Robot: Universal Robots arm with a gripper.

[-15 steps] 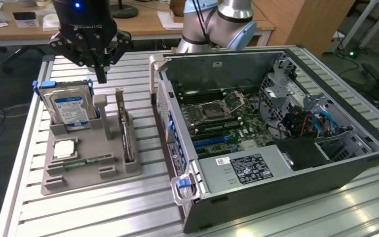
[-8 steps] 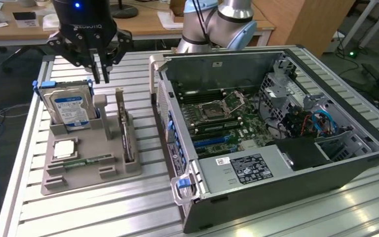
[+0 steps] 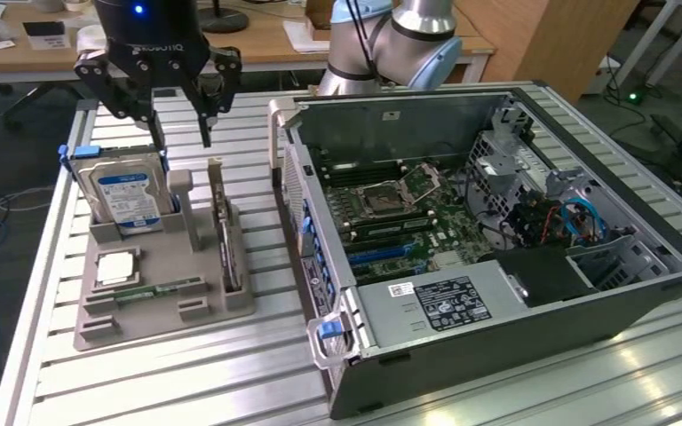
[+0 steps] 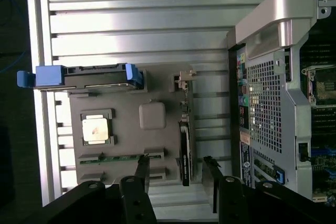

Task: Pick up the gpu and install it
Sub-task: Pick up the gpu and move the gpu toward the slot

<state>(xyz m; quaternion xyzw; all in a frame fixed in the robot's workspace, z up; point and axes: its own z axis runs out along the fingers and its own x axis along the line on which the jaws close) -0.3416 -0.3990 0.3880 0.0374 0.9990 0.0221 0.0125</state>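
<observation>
Two spread, empty fingers [image 4: 142, 171] of the black gripper [image 3: 181, 126] hover upper left above the upright dark-green gpu [image 3: 225, 244]; pickup demands straddling its edge.

Slatted aluminium tabletop [image 3: 199, 382], ribs running crosswise, with a plain metal frame at the edge. Two things sit directly on it. A grey moulded parts tray [image 3: 157, 312] lies flat toward the exterior view's left, near the tabletop edge. An open computer case [image 3: 495, 355] lies on its side toward the exterior view's right, open face up. Tray and case are just beside each other, with a narrow strip of bare slats between them.
</observation>
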